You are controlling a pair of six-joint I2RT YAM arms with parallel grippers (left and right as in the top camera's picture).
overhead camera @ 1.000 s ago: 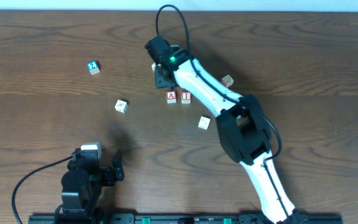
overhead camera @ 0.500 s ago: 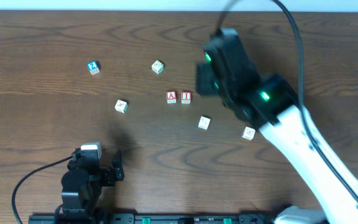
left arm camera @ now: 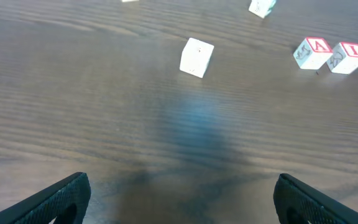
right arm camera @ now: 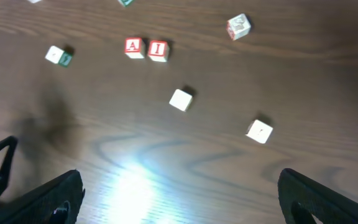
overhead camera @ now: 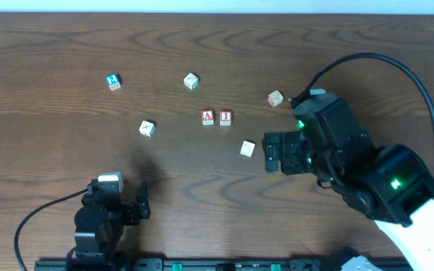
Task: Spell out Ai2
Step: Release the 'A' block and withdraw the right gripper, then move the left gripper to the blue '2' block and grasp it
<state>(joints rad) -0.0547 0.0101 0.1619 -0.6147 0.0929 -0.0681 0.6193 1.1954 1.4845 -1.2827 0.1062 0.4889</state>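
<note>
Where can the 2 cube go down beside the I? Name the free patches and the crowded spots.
Free: the table right of the I cube, between the upper pale cube and the lower pale cube. Crowded: beside the lower one, where the right claw hangs open.

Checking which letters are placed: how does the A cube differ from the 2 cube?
The A cube shows a red-framed letter; the 2 cube is blue with a white numeral. The A cube sits right beside the I cube; the 2 cube stands alone, well away. Both are small cubes, ungripped.
</note>
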